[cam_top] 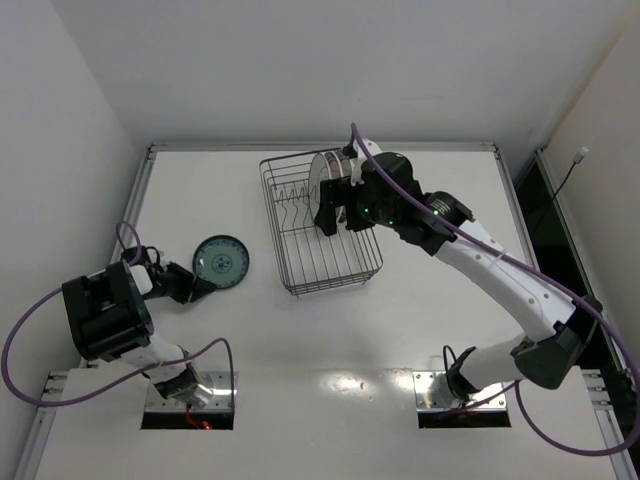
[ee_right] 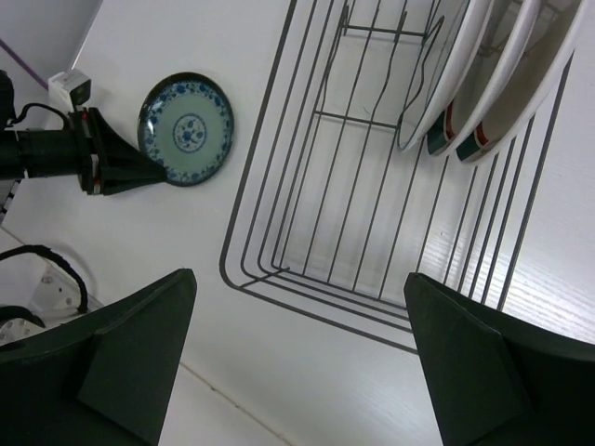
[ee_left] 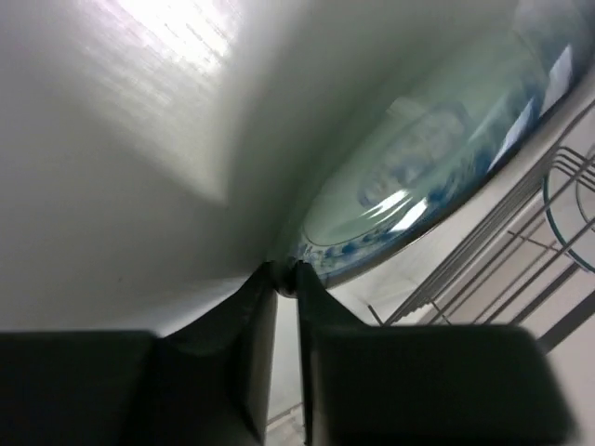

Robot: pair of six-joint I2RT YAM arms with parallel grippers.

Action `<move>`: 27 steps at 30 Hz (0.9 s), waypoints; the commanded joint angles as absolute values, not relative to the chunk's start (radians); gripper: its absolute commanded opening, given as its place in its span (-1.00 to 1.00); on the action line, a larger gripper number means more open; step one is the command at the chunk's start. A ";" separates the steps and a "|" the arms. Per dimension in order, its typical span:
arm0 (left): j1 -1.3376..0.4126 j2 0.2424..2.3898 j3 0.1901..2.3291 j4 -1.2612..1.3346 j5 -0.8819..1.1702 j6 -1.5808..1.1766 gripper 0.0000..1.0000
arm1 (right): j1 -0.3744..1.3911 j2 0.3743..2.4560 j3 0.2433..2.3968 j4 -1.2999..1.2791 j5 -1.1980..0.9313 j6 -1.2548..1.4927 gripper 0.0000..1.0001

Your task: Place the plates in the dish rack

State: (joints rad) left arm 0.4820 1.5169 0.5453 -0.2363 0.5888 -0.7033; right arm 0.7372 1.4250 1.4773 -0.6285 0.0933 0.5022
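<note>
1. A white worktop (cam_top: pixel 330 340) fills the scene, with plain white walls behind and beside it.
2. The teal plate (cam_top: pixel 221 261) lies flat on it, its rim right at the tips of the left tool (ee_left: pixel 284 279). The fingers are drawn close together on that rim (one seems to sit under the lip, one over it).
3. To lift it well, I judge, the pinch should sit deep on the rim. The plate should be tipped up slowly so it cannot slip out, then carried on edge to an unfilled gap between the prongs.
4. The dish rack (cam_top: pixel 272 215) stands well beyond the left tool's tips, past the plate. The right tool (ee_right: pixel 299 279) hangs over it, fingers wide apart and holding nothing. It should come to meet the left tool and take the plate from it.
5. The count:
   - Four plates: the teal one, plus three upright in the rack ahead of the right tool, namely one pale plate (ee_right: pixel 435 74) and two banded plates (ee_right: pixel 488 84) (ee_right: pixel 548 74).
   - One rack.
   - Two tools.
</note>
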 commanded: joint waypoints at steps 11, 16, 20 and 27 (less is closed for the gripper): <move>0.472 1.431 0.682 -0.236 0.868 -0.577 -1.00 | 0.678 1.405 1.330 -0.467 -0.228 0.495 0.84; 0.393 1.260 0.724 -0.226 0.988 -0.590 -1.00 | 0.637 1.454 1.209 -0.223 -0.477 0.596 0.84; 0.241 1.137 0.675 -0.080 0.979 -0.751 -1.00 | 0.627 1.523 1.163 -0.086 -0.603 0.656 0.84; -0.011 1.052 0.628 0.052 0.867 -0.911 -1.00 | 0.627 1.575 1.114 0.029 -0.644 0.719 0.72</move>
